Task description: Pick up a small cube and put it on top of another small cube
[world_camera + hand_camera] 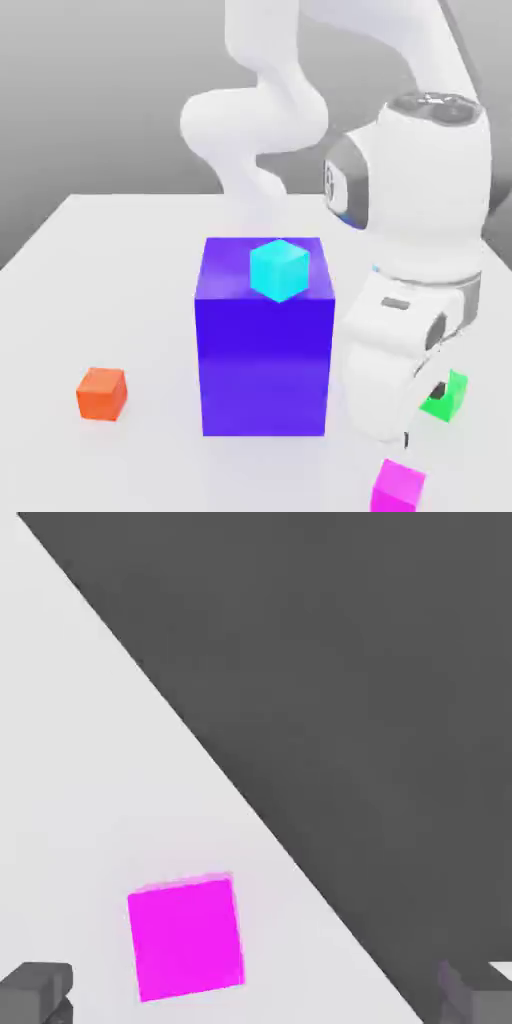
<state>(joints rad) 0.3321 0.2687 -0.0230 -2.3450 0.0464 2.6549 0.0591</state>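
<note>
A magenta small cube lies on the white table near its front edge at the exterior view's right. My gripper hangs just above and behind it, pointing down. In the hand view the magenta cube sits below my gripper, closer to one grey fingertip than to the other; the fingers stand wide apart, open, with nothing held. A green small cube is partly hidden behind my hand. An orange small cube rests at the exterior view's left. A cyan small cube sits on top of a large blue block.
The large blue block stands mid-table, right beside my hand on the exterior view's left. The table's edge runs close past the magenta cube, with dark floor beyond it. The robot's white arm rises behind the block.
</note>
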